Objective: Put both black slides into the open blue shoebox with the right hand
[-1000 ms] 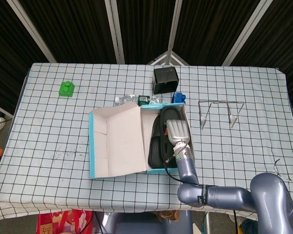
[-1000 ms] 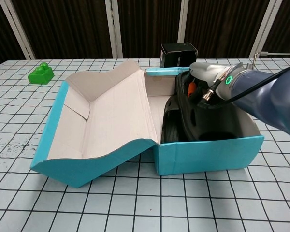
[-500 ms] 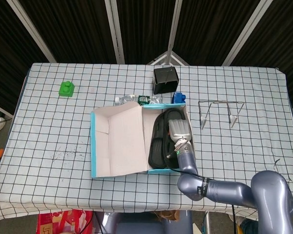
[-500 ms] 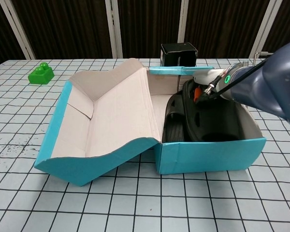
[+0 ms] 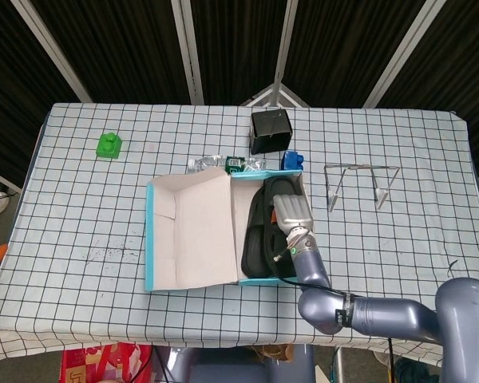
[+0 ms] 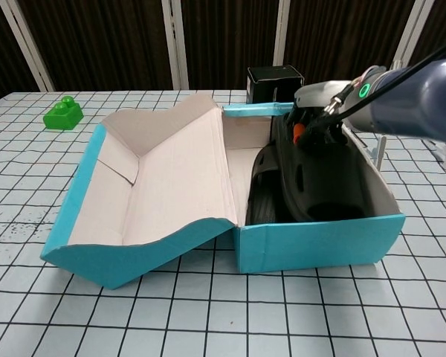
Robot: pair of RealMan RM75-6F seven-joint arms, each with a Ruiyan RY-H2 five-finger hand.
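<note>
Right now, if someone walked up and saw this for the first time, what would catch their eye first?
The open blue shoebox at the middle of the checked table, its lid flap spread to the left, with black slides lying inside. Next, the right hand reaching in over the far right end of the box, at the slides. Then the bright green block alone near the far left corner.

We see the open blue cardboard shoebox [image 5: 193, 231] near the middle of the checked tablecloth [image 5: 80, 207], its lid flap spread to the left. Both black rubber slides [image 6: 312, 182] lie inside its right half, with our right hand [image 5: 291, 214] over them. Behind the box sit a clear plastic bottle [image 5: 215, 163], a small black box [image 5: 271, 130] and a small blue block [image 5: 293, 159]. A bent metal wire stand [image 5: 359, 183] stands to the right, a green toy brick [image 5: 108, 145] far left.
</note>
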